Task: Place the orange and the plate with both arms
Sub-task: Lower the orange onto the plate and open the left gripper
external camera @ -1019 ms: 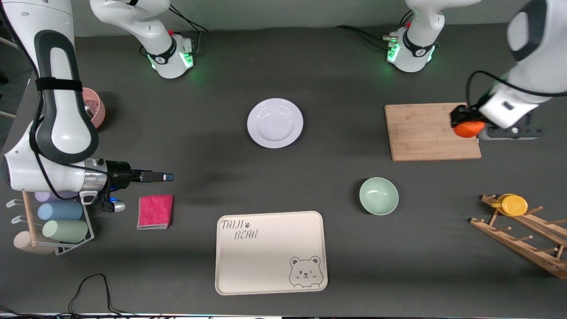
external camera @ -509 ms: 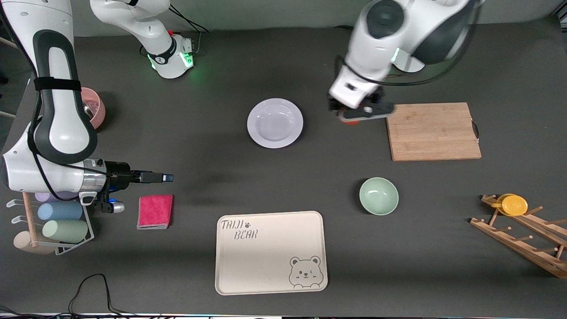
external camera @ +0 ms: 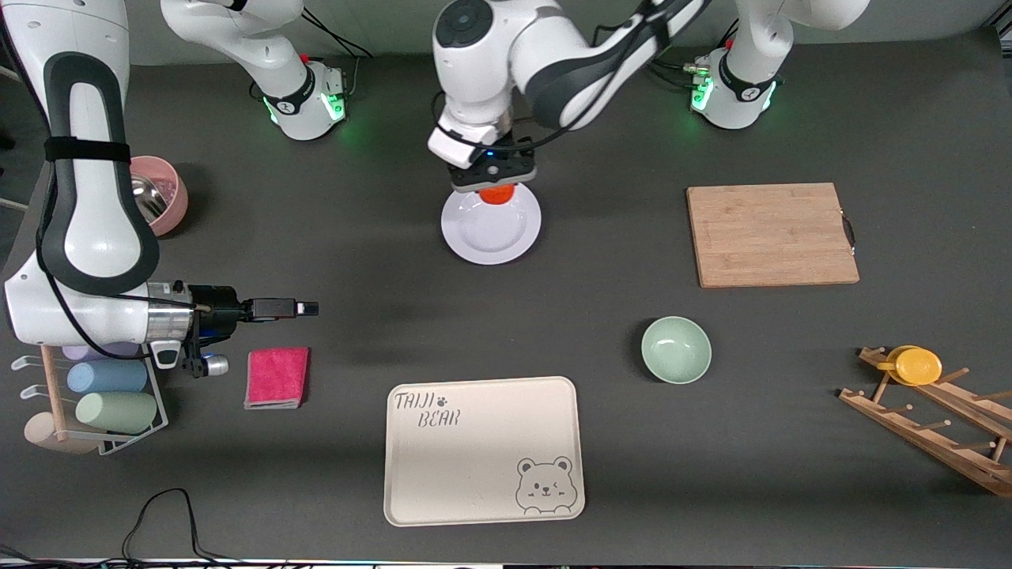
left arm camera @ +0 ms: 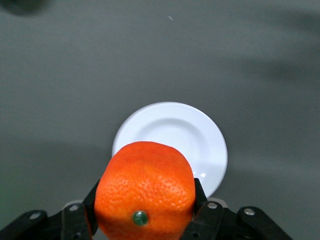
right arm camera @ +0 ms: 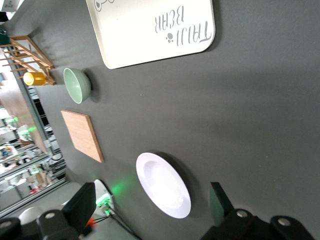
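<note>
My left gripper (external camera: 492, 190) pinched the orange (external camera: 498, 194) over the plate (external camera: 491, 229), above its rim toward the bases, off centre. My right gripper (external camera: 304, 309), fingers spread, waited well apart from the plate.

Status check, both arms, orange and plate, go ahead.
Left gripper shut on the orange, over the plate rim. Right gripper open, waiting above the pink cloth. Nothing on the plate.
</note>
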Controlling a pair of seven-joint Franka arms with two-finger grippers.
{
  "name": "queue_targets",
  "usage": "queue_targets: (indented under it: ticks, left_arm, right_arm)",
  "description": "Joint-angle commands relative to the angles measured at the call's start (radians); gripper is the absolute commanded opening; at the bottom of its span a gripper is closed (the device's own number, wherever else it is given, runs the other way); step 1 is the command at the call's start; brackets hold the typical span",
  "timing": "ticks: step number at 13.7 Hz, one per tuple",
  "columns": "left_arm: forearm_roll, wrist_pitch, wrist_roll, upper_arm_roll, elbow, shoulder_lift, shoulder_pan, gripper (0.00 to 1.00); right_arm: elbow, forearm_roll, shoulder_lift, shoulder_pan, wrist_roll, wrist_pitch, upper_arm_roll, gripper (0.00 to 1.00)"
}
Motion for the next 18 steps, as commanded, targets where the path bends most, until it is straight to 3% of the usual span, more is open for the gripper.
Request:
queue_targets:
  ticks: [1, 4, 9, 12, 15, 18]
  left_arm:
    - [0.024, 0.044, -0.052, 0.015, 0.045, 0.095, -0.042, 0.59]
    - [0.038, 0.156, -0.08, 0.021, 0.013, 0.192, -0.051, 0.59]
    - [0.084, 0.325, -0.085, 0.041, -0.157, 0.218, -0.051, 0.59]
    - [0.09, 0.357, -0.094, 0.051, -0.161, 0.247, -0.065, 0.59]
    - [0.09, 0.369, -0.097, 0.055, -0.159, 0.261, -0.076, 0.59]
    - [0.103, 0.391, -0.096, 0.065, -0.159, 0.267, -0.079, 0.68]
  right_arm:
    - [0.012, 0.087, 0.034, -0.039, -0.03, -0.071, -0.005, 1.0]
    - [0.018, 0.205, 0.078, -0.077, -0.045, -0.171, -0.005, 1.0]
    - [0.016, 0.207, 0.123, -0.102, -0.197, -0.182, -0.003, 1.0]
    - [-0.007, 0.237, 0.181, -0.125, -0.292, -0.225, -0.005, 1.0]
    - [-0.095, 0.288, 0.206, -0.141, -0.45, -0.223, -0.003, 1.0]
    - [-0.192, 0.375, 0.233, -0.131, -0.608, -0.21, -0.003, 1.0]
